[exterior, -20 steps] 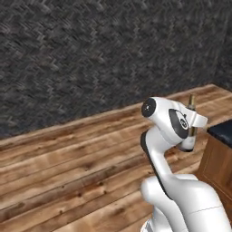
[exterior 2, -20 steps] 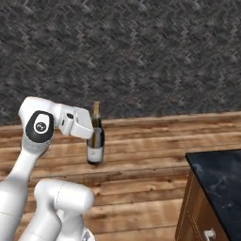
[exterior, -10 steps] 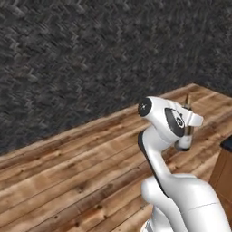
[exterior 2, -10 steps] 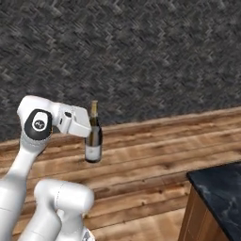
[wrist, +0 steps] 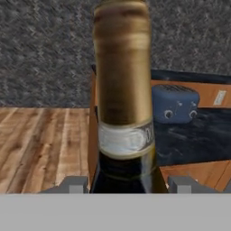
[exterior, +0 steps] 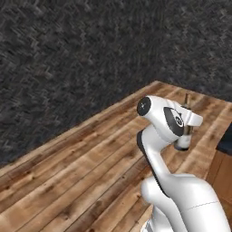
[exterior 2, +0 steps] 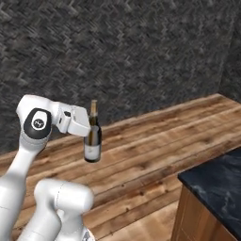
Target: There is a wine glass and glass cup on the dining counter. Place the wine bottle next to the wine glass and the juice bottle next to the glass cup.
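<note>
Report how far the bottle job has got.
Done: the wine bottle is picked up, held upright in the claw above the wooden floor. In hand: carrying it. Left: setting it on the black-topped counter, then the juice bottle; neither glass shows here.

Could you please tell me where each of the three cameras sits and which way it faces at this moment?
Left base view: behind the arm to its left, facing the wooden floor and dark wall; the white arm rises lower right, hiding most of the tall dark wine bottle with gold-foil neck.
Right base view: behind, to its right; the arm rises lower left, the gripper holds the bottle upright above the floor; the black marbled counter is lower right.
Hand view: on the hand, facing the bottle's neck, a blue toaster beyond.
Shared: the bottle.
</note>
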Robot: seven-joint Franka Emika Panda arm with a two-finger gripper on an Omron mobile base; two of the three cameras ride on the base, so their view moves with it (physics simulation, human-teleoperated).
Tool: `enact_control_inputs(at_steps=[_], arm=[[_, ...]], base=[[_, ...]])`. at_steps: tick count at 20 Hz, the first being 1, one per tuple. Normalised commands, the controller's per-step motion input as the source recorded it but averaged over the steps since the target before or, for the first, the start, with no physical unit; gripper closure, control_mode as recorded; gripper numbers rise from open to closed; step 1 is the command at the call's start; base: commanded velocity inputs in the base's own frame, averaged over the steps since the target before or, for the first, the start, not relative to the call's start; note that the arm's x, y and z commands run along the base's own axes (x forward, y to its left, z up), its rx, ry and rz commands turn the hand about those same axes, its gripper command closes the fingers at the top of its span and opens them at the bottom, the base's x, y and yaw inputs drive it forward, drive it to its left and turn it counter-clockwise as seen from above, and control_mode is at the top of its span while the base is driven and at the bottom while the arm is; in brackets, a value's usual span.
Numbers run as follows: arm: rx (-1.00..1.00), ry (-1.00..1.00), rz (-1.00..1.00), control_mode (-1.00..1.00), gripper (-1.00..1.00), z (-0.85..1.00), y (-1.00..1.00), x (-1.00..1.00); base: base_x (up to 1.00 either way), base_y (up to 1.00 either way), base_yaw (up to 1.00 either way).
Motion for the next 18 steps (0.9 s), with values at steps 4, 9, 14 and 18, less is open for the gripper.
enact_control_inputs(at_steps=[4,9,14,18], arm=[[0.0,0.0,0.0,1.0,1.0,0.0,0.0,0.0],[0.0,0.0,0.0,1.0,1.0,0.0,0.0,0.0],[0.0,0.0,0.0,1.0,1.0,0.0,0.0,0.0],[0.0,0.0,0.0,1.0,1.0,0.0,0.0,0.0]], base=[[0.7,0.09,-0.33],[0.75,0.08,-0.28],[0.89,0.04,-0.09],[0.94,0.0,0.0]])
